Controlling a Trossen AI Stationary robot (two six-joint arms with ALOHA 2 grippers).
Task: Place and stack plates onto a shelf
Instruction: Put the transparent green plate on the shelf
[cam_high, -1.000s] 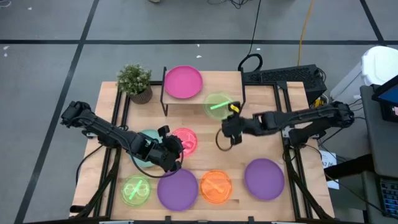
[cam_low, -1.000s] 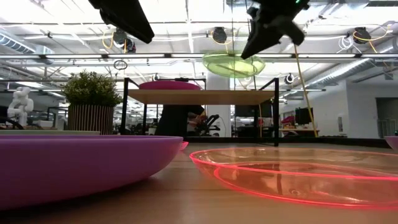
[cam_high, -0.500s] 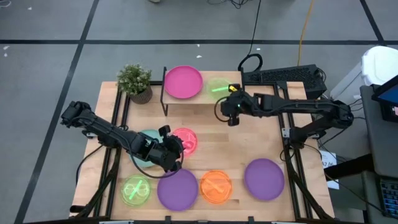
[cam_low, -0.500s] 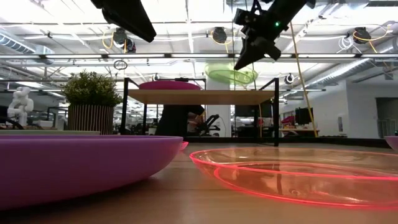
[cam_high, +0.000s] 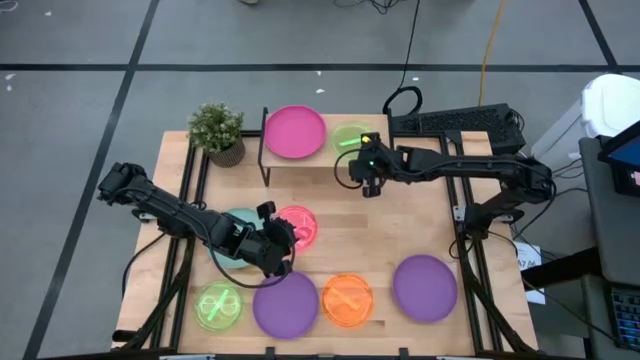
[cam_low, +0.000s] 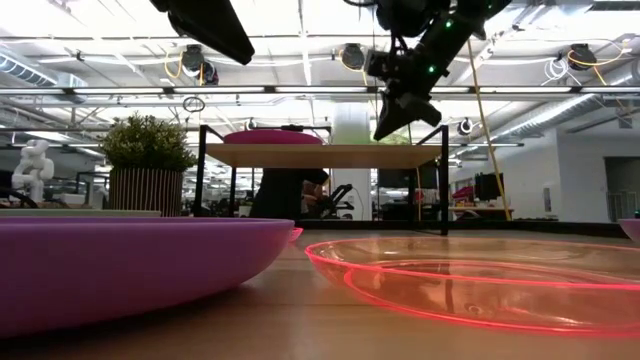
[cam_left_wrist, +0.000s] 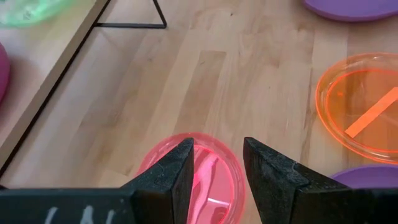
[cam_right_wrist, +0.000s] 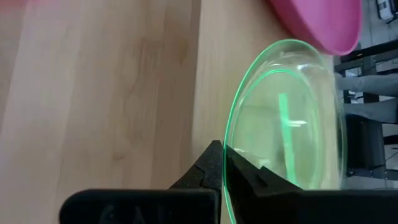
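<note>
While pinched by right gripper (cam_right_wrist: 222, 163), translucent lime-green plate (cam_right_wrist: 292, 124), round, glossy.

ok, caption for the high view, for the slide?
Right gripper holds a lime-green plate over the shelf beside a magenta plate.

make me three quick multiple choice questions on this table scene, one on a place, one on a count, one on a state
1. Where is the magenta plate?
A. on the shelf
B. beside the plant
C. on the floor

2. How many purple plates lie on the table?
A. one
B. two
C. four

3. What is the right claw doing?
A. hanging empty
B. gripping a lime-green plate
C. gripping an orange plate

Answers:
1 A, it rests on the shelf board.
2 B, one purple plate sits left of the orange plate, another purple plate right of it.
3 B, the right wrist view shows it clamped on the green rim.
</note>
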